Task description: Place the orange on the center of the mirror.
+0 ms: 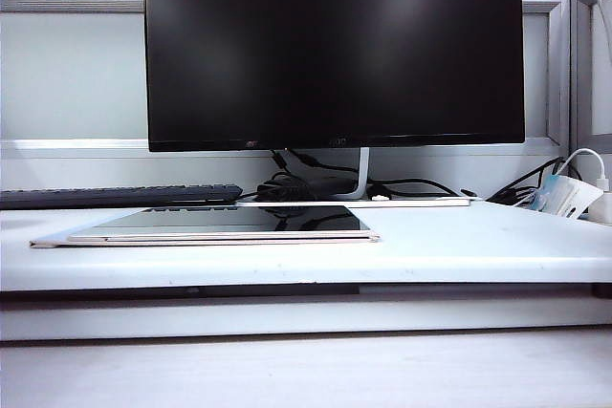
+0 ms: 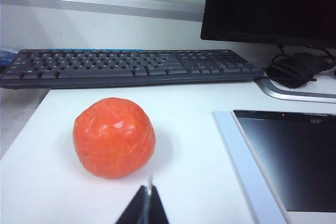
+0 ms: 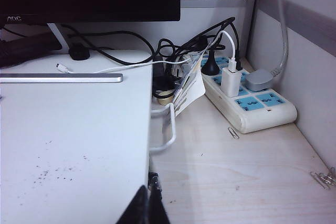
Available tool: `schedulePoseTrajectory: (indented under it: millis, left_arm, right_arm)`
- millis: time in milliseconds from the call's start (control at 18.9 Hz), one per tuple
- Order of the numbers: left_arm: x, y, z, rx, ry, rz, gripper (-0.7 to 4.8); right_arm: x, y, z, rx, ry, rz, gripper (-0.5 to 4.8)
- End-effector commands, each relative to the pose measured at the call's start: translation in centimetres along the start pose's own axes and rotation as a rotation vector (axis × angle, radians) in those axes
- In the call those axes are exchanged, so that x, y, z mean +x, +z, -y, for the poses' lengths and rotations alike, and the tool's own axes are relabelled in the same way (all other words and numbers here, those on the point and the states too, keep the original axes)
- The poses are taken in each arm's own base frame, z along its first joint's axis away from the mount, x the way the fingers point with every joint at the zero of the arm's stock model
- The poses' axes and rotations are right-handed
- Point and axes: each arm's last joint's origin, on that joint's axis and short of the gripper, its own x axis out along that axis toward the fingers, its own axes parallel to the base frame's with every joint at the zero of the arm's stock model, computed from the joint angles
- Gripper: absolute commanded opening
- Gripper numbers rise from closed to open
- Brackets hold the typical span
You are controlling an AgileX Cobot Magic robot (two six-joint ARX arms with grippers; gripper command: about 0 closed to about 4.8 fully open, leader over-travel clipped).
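The orange (image 2: 114,137), a crinkled orange-red ball, rests on the white desk board in the left wrist view, just ahead of my left gripper (image 2: 149,192), whose black tips are pressed together and hold nothing. The mirror (image 2: 294,161) lies flat beside the orange, apart from it. From the exterior camera the mirror (image 1: 229,222) is a thin pale-rimmed plate at left centre; the orange and both grippers are out of that view. My right gripper (image 3: 148,195) is shut and empty over the board's edge, far from both.
A black keyboard (image 2: 131,66) lies behind the orange and a large black monitor (image 1: 333,45) stands at the back. Beside the raised white board (image 3: 79,140) are a power strip (image 3: 247,95), tangled cables (image 3: 173,61) and paper clips (image 3: 323,178).
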Motion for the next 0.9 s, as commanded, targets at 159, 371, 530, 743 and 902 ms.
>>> schedulePoseTrajectory:
  millis: [159,371,530,743,902]
  left_arm:
    - [0.0,0.1,0.0,0.002,-0.005,0.008,-0.05]
    - [0.0,0.2,0.0,0.001,-0.006,0.013,-0.05]
    - [-0.3,2.2,0.3,-0.297,-0.064,0.22,0.07]
    - [-0.2,3.8,0.2,-0.283,0.017,0.293,0.51]
    - [1.2,3.6,0.0,-0.168,0.049,0.239,3.88]
  right_arm:
    - [0.0,-0.1,0.0,0.001,0.001,0.005,0.0]
    - [0.0,-0.1,0.0,0.001,0.002,0.005,0.0]
    - [0.0,-0.1,0.0,0.002,0.002,0.005,0.0]
    - [0.0,0.0,0.0,0.046,0.007,0.015,0.0]
    - [0.0,0.2,0.0,0.096,0.008,0.035,0.0]
